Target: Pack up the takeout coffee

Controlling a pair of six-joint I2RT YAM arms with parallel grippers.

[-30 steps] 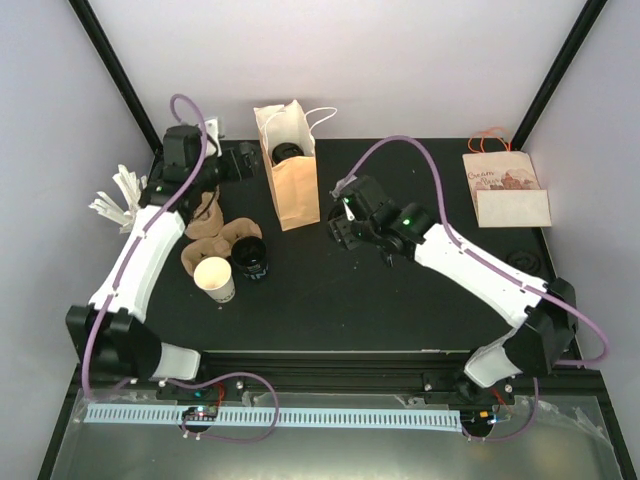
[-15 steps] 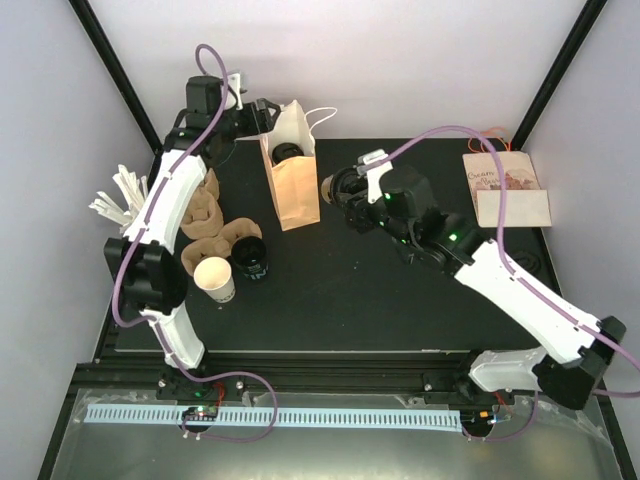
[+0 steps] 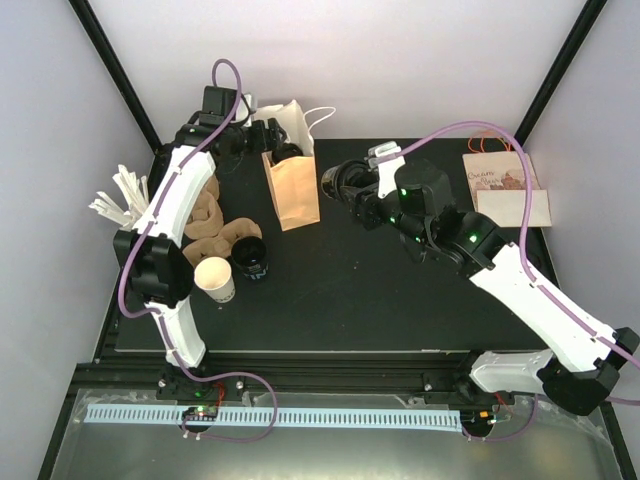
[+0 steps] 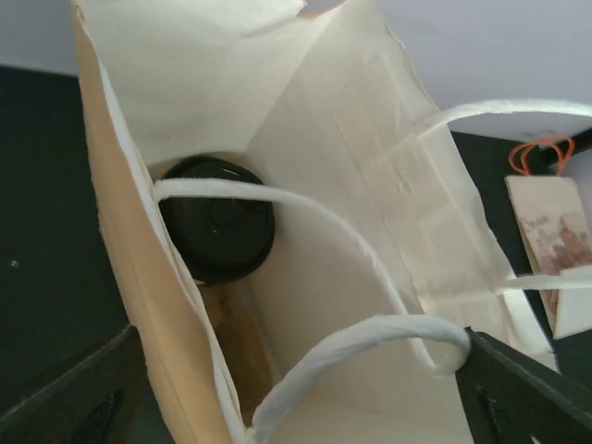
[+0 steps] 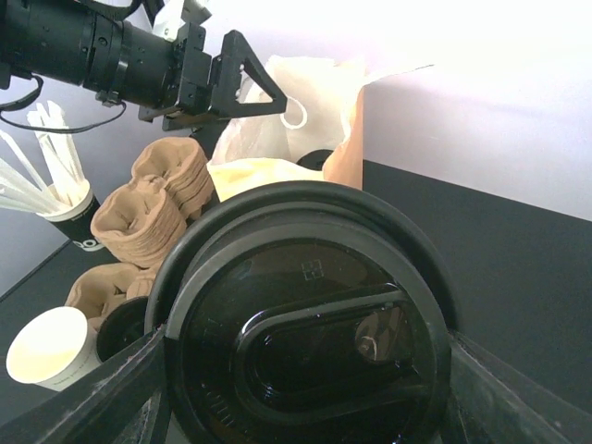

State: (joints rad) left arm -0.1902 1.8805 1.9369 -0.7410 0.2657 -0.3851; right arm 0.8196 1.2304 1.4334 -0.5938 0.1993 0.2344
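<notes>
Right jaws clamp a lidded cup [image 5: 305, 356] near the bag [image 3: 293, 195]; left jaws gape.

Near the far edge, left of centre: paper bag [image 3: 290, 190], lidded cup [image 4: 217, 229] inside; raised cup [image 5: 310, 342] just right of it. Toward the left edge: cup carriers [image 3: 205, 215], open cup [image 3: 215, 278] and capped cup [image 3: 250, 260] before them. Far right corner: flat bag [image 3: 505, 188].

2 paper bags [image 3: 292, 190] [image 3: 507, 190], 3 lidded cups [image 4: 217, 229] [image 5: 310, 342] [image 3: 252, 260], 1 open cup [image 3: 215, 277], 1 carrier stack [image 3: 205, 215] & 1 stirrer cup [image 3: 118, 195].
</notes>
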